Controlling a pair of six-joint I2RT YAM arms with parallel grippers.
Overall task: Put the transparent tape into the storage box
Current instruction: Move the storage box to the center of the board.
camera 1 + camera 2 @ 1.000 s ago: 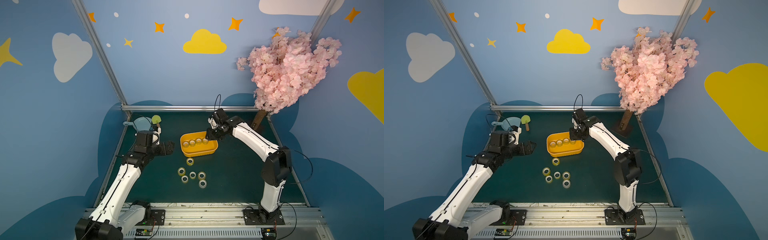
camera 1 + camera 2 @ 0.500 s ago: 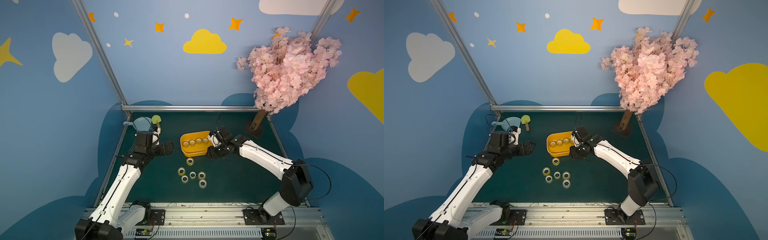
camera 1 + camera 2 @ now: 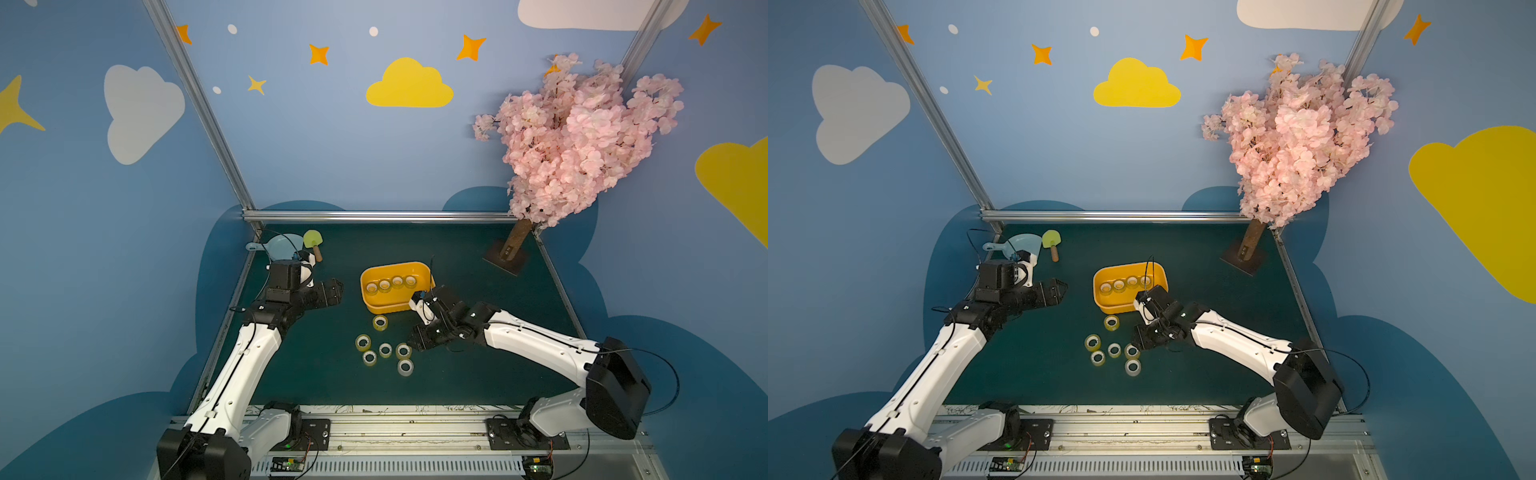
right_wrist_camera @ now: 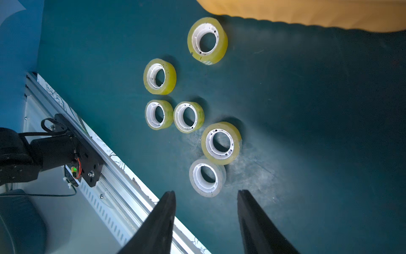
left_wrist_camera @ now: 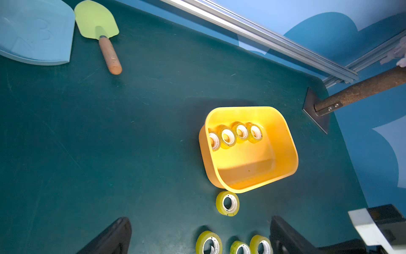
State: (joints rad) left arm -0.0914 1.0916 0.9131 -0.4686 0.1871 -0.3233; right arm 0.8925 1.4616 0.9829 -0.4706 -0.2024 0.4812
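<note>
Storage box (image 3: 386,307) sits mid-mat, opening up, with its long axis running side to side across the table and its right end a little farther back. Four tape rolls (image 3: 390,284) stand on edge inside in one row along the far wall, parallel to that axis, holes facing the front. Six loose rolls lie on the green mat (image 3: 478,257) in front of the box, all flat with holes up. A single roll (image 3: 380,323) is just off the near wall, and a cluster of five (image 3: 385,350) is nearer the front rail. Right gripper (image 4: 205,192) hangs at the cluster's right edge, jaws partly apart, nothing between them. A pale roll (image 4: 207,177) lies just ahead of its fingertips and appears to touch a yellower roll (image 4: 221,143). Left gripper (image 5: 198,220) is left of the box, jaws wide, empty. Dustpan (image 3: 282,247) and small shovel (image 3: 313,241) are in the far left corner.
</note>
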